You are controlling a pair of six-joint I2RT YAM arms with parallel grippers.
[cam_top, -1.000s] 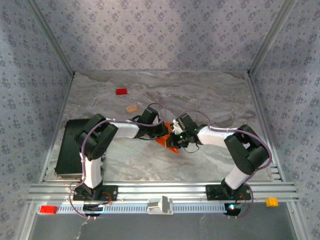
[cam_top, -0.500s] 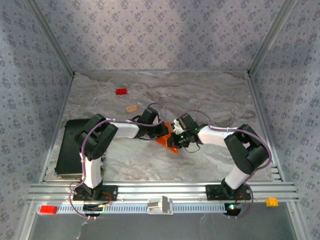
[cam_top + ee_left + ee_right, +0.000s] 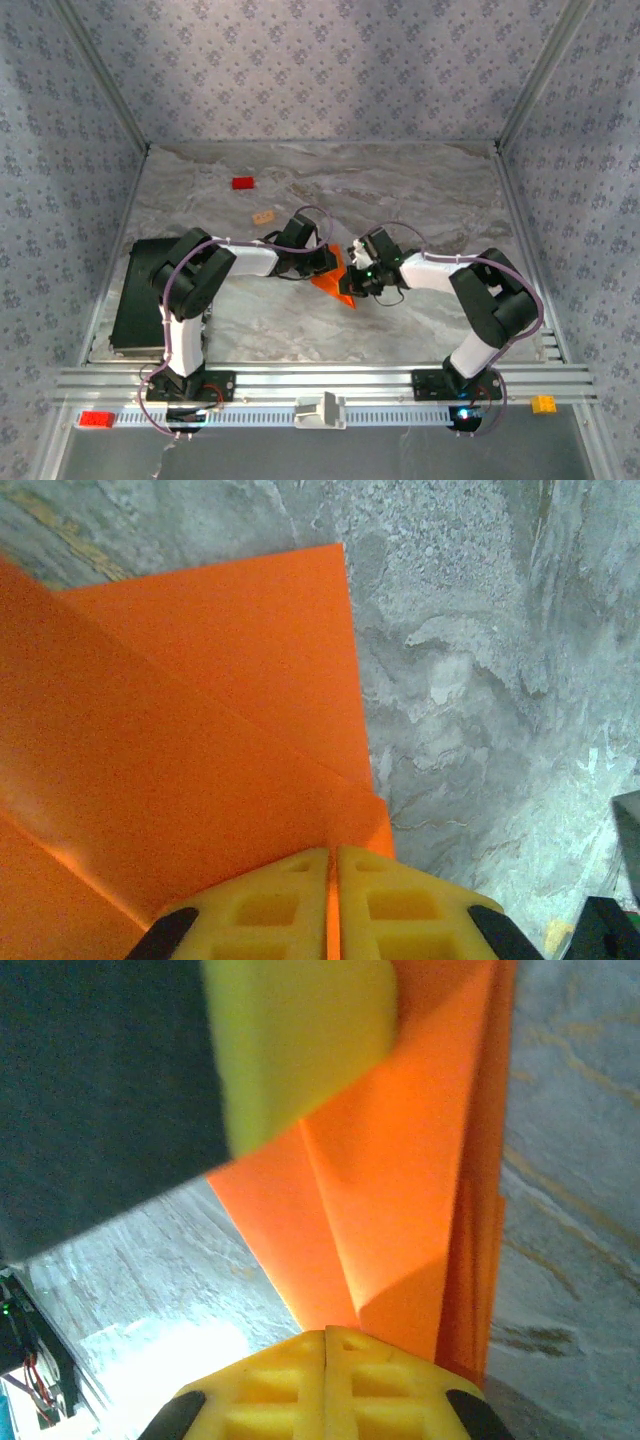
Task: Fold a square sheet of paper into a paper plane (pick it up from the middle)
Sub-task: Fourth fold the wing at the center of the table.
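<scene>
Right gripper (image 3: 327,1333) is shifting slightly toward the right edge, exposing more creased orange paper (image 3: 336,280). Left gripper (image 3: 332,853) is pinching that paper tight; right one is sliding its closed tips over a fold. Paper is sitting near the table (image 3: 420,190) centre, between both grippers.

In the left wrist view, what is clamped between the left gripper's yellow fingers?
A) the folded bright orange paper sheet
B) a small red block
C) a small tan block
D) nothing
A: the shut left gripper pinches the folded bright orange paper sheet at its edge.
</scene>
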